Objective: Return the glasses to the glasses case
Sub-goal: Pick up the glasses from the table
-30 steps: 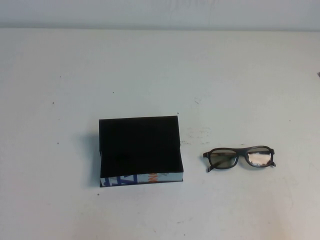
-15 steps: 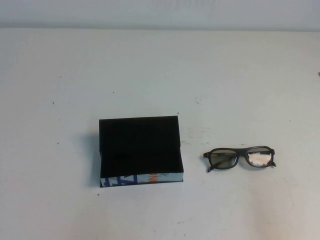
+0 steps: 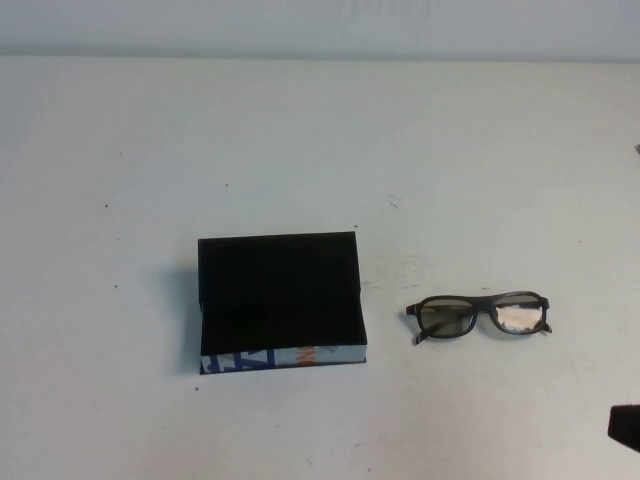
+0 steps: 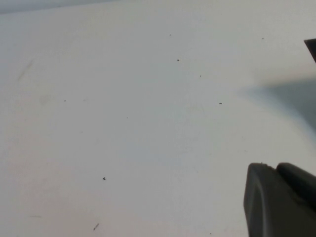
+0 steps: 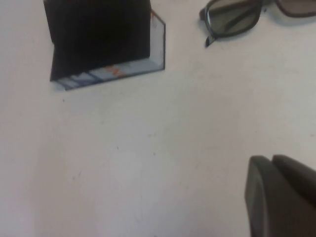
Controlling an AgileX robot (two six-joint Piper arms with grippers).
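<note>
Our right tool [image 3: 626, 426] shows only as a dark corner at the near right edge of the worktop [image 3: 320, 140], near the glasses [image 3: 479, 316] but apart from them; its fingers are shut on nothing. Our left tool [image 4: 281, 200] is out of the high view, and its wrist view shows one dark part over bare worktop; its fingers too are shut on nothing. We see the glasses lying flat to the right of the glasses case [image 3: 281, 300], their long axis running left to right, lenses facing our side. We see the case open, its black lining holding nothing, white printed side toward us.
</note>
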